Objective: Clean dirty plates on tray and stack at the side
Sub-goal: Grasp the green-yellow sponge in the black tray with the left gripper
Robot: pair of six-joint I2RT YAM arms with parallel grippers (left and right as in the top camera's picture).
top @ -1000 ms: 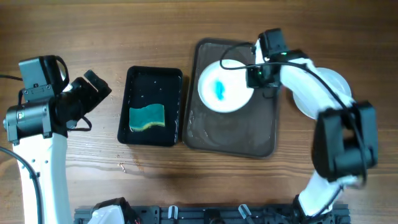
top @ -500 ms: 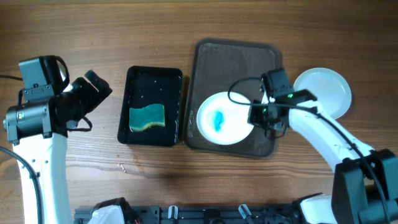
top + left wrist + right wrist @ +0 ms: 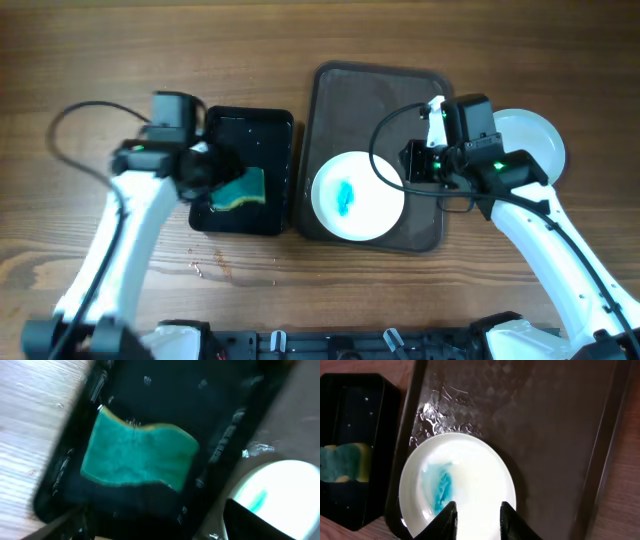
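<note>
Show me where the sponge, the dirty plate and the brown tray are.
sponge (image 3: 137,455), left wrist view, green top face
dirty plate (image 3: 360,200), overhead view, white centre
brown tray (image 3: 380,95), overhead view, bare far part

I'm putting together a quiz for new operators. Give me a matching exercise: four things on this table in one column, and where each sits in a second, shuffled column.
Things
1. green sponge
2. blue-smeared plate
3. plain white plate
4. black tray

Places
A. on the table, right of the brown tray
B. on the table, left of the brown tray
C. inside the black tray
D. on the brown tray

Pairs: 1-C, 2-D, 3-A, 4-B
</note>
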